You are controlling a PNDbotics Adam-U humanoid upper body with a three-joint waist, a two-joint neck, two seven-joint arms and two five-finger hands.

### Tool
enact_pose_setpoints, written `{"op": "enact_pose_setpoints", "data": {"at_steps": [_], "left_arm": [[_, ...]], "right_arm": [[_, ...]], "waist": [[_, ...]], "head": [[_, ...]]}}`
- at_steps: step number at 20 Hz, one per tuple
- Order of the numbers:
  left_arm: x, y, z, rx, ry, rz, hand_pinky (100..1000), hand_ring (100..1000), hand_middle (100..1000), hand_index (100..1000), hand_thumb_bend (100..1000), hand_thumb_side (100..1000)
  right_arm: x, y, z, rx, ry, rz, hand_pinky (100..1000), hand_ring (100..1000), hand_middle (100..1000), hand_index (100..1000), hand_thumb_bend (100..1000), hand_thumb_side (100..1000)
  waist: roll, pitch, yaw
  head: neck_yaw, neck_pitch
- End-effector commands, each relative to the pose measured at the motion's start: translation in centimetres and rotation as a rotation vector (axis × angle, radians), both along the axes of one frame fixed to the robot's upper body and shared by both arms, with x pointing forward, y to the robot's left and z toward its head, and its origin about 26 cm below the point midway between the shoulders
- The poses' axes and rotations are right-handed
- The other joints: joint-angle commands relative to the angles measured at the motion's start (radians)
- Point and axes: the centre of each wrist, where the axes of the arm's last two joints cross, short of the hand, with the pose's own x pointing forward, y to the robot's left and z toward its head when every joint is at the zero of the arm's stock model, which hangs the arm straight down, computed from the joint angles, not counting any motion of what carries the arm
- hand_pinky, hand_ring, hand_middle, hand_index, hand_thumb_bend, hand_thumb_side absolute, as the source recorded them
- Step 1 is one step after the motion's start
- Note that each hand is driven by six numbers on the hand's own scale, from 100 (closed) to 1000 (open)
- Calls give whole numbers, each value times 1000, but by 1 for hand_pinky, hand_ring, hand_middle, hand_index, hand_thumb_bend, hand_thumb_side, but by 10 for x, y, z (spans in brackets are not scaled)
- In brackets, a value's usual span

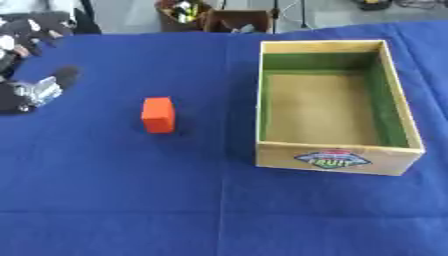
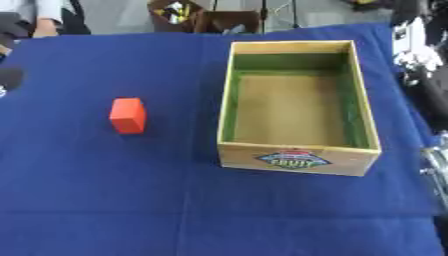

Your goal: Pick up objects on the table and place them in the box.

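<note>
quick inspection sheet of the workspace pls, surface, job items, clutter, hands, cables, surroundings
surface: blue cloth over the table, faint fold lines.
job's things: orange block upright on the cloth, left of the wooden box; the box is empty, with a green lining.
clutter: nothing seen on the cloth.
hands: left hand at the left edge, away from the block, its state unclear; right hand at the right edge.
cables: nothing seen on the cloth.
surroundings: brown containers beyond the far edge.

The box [image 1: 335,160] bears a front label reading "FRUIT"; its other lettering is unreadable.
</note>
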Motion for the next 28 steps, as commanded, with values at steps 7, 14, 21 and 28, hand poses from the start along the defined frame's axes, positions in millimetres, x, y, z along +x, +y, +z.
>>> {"op": "enact_pose_setpoints", "data": {"at_steps": [7, 14, 21, 28], "left_arm": [[25, 11, 17, 146, 91, 21, 725, 827, 846, 1000, 603, 918], [51, 3, 25, 242, 192, 17, 732, 838, 830, 1000, 630, 854], [79, -9, 21, 286, 330, -2, 733, 838, 836, 1000, 675, 803], [96, -26, 15, 323, 411, -36, 743, 844, 845, 1000, 716, 784]], "right_arm": [[-4, 1, 7, -23, -24, 16, 908, 829, 599, 787, 100, 574], [-4, 2, 6, -33, -16, 24, 909, 829, 598, 787, 100, 576], [-4, 4, 6, -39, -9, 33, 910, 829, 597, 787, 100, 576], [-4, 5, 7, -42, -9, 41, 910, 829, 596, 787, 100, 576]], "waist": [[4, -26, -7], [9, -27, -13], [14, -26, -21], [17, -25, -29]], "head": [[10, -6], [20, -2], [30, 3], [35, 6]]}}
